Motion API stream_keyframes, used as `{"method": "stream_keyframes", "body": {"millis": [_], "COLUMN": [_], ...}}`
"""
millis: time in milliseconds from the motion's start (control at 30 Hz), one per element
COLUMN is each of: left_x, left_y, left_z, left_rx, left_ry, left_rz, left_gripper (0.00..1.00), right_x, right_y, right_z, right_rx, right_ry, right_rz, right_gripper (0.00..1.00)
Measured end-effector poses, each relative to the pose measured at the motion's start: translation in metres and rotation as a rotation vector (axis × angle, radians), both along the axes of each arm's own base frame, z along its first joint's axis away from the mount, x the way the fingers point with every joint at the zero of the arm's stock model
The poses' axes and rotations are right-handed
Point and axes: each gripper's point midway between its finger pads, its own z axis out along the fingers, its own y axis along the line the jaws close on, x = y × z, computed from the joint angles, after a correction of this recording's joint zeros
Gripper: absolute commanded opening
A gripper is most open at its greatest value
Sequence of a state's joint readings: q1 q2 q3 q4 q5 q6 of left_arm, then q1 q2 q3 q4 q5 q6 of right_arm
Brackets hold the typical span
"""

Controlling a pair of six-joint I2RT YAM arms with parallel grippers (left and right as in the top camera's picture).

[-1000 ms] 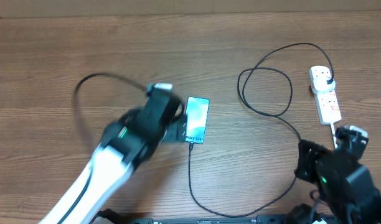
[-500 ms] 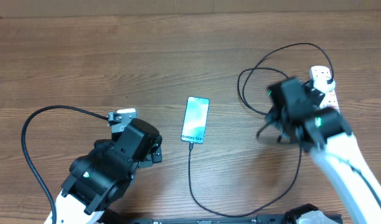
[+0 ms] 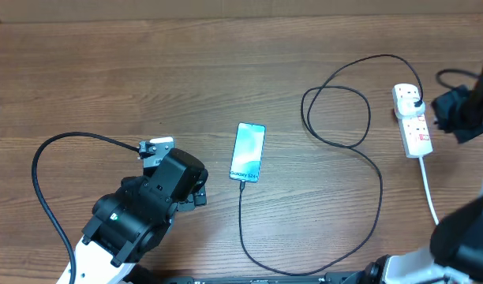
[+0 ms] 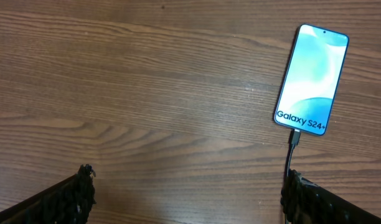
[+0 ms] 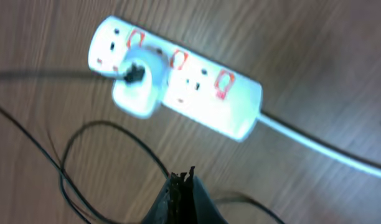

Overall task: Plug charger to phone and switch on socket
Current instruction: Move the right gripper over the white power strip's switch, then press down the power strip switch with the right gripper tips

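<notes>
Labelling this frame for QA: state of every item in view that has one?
phone: face up, screen lit, cable plugged in.
charger: connected at both ends, phone and socket.
socket: one outlet occupied; switch position unclear.
left gripper: open, empty.
right gripper: shut, empty, near the socket.

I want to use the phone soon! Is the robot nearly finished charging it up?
Nearly. Done: the charger sits in the phone at one end and in the socket at the other. In hand: the right gripper, fingers together, hovers near the socket. Left: switching it on; the blurry view doesn't show whether that's happened. The left gripper is open, empty.
</notes>
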State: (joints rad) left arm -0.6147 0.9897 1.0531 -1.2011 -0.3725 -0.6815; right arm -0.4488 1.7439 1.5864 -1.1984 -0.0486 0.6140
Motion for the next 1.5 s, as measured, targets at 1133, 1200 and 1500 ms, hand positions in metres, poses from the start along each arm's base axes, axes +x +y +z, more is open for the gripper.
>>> {"method": "stream_keyframes", "body": {"millis": [1133, 1200, 1500], "left_x": [0.004, 0.001, -0.007], "left_y": [0.071, 0.077, 0.088], "left_z": [0.017, 0.023, 0.035], "left_rx": [-0.037, -0.051, -0.074], "left_ry": [-0.083, -0.113, -0.175], "left_rz": [0.314, 0.334, 0.377], "left_gripper": [1.0, 0.99, 1.0], "right_x": [0.05, 0.05, 0.055], "right_y": [-0.039, -0.039, -0.038], "right_z": [-0.1, -0.1, -0.101], "right_rx": [0.069, 0.069, 0.077], "right_ry": [0.15, 0.15, 0.129], "right_rz": [0.056, 0.056, 0.059], "right_gripper": [0.04, 0.04, 0.04]}}
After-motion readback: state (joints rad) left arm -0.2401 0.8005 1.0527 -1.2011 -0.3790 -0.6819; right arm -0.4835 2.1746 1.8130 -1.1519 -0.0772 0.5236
